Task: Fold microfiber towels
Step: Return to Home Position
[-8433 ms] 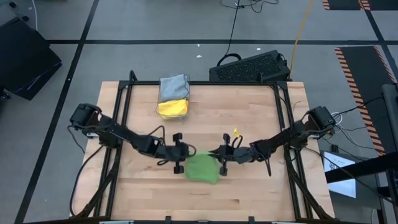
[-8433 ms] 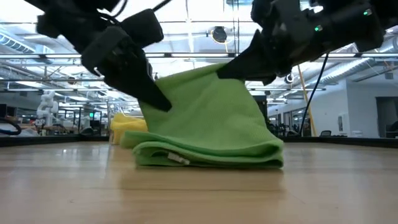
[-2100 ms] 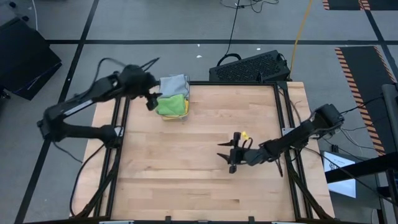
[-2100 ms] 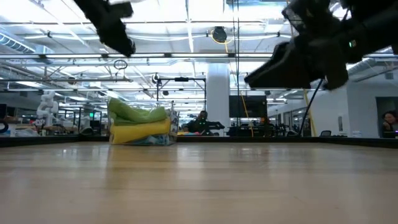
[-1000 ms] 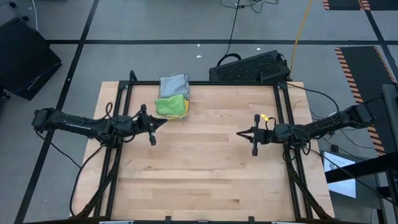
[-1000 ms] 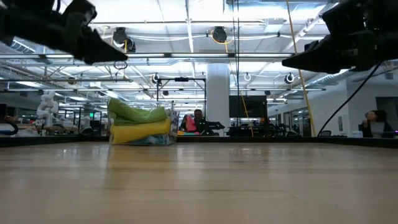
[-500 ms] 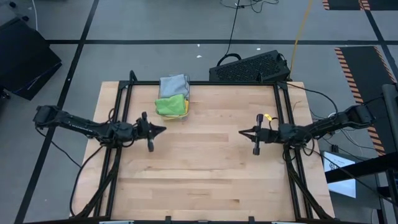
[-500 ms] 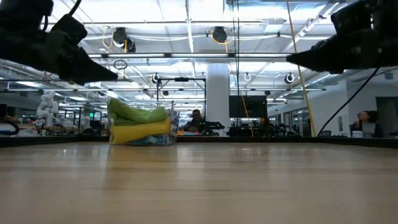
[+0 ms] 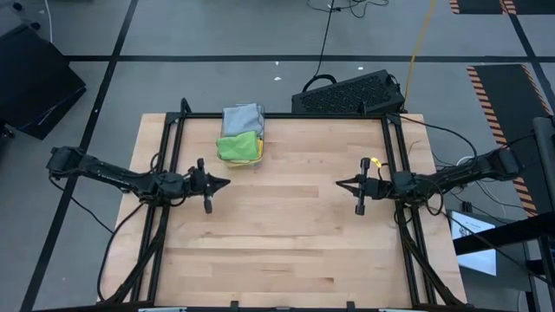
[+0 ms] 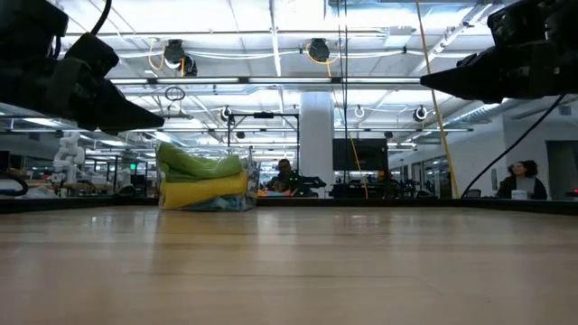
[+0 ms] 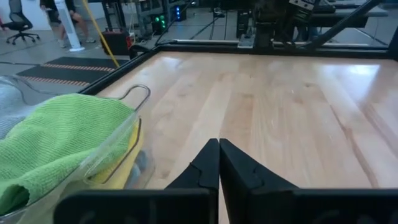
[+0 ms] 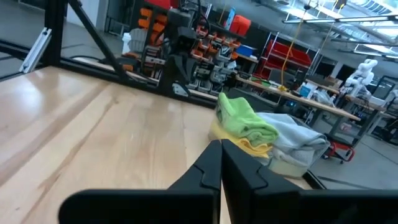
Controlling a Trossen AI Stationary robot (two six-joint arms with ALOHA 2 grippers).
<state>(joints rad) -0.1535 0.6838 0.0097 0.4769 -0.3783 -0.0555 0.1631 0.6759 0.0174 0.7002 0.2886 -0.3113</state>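
One wooden table (image 9: 286, 243), two dark arms. The left gripper (image 9: 221, 182) and right gripper (image 9: 343, 184) hover mid-table, left and right, fingers pressed together and empty. One clear bin (image 11: 115, 146) at far left holds stacked towels. Three can be counted: a green towel (image 9: 237, 146) on top, a grey towel (image 9: 242, 117) behind it, and a yellow towel (image 10: 203, 189) beneath, clear in the low view and barely seen from above. Any lower layers are hidden.

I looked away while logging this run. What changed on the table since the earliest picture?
The bright green microfiber towel, then held by both grippers at mid-table, now lies atop the yellow towel in the clear plastic bin. The left gripper and right gripper let go and drew back to their sides, jaws shut. The bin and grey towels stayed put.
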